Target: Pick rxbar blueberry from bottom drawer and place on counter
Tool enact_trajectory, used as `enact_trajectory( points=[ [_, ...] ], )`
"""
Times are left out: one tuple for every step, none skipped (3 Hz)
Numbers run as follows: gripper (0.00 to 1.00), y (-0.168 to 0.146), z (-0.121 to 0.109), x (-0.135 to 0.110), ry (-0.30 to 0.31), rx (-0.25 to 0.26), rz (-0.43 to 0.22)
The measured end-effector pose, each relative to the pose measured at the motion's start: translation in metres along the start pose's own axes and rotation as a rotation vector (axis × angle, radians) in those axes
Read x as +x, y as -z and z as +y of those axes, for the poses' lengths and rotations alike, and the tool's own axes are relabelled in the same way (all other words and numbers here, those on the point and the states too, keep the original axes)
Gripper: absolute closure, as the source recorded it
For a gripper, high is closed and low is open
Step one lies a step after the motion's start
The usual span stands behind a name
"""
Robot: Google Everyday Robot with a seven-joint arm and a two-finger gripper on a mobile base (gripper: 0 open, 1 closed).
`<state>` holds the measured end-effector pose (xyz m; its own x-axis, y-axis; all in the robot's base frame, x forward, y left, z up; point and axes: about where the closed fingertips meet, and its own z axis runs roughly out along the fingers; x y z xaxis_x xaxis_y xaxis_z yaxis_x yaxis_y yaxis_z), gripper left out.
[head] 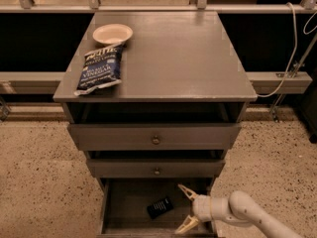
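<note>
The rxbar blueberry lay flat on the floor of the bottom drawer, slightly right of the drawer's middle and turned at an angle to its walls. It was a small dark wrapped bar with pale print on its upper face. Nothing was touching it.

Camera view, drawers: the bottom drawer stood pulled out and open. The middle drawer and the top drawer above it each carried a small round knob at the centre of the front; both sat a little forward of the cabinet frame.

Camera view, claw: the claw was in the right part of the bottom drawer, just beside the bar on its right. Its two pale fingers were spread wide apart, one pointing up and left, the other down and left, with the open side facing the bar. It held nothing. A gap showed between the fingertips and the bar. The white arm reached in from the lower right edge of the view.

Camera view, desk: the desk carried two items, both near its left edge. A blue chip bag lay flat, and a shallow pale bowl stood just behind it, at the bag's top corner. The cabinet stood on a speckled floor.
</note>
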<state>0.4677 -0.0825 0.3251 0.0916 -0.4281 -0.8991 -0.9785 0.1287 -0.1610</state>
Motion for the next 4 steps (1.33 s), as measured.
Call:
enact_trajectory(
  points=[
    [0.0,-0.04,-0.001,0.013,-0.044,0.001,-0.058],
    [0.0,-0.074,-0.008,0.033,-0.104,0.023,-0.038],
    [0.0,-0.101,-0.018,0.058,-0.147,0.041,0.015],
    [0.0,-0.125,-0.025,0.09,-0.189,0.078,0.041]
  ],
)
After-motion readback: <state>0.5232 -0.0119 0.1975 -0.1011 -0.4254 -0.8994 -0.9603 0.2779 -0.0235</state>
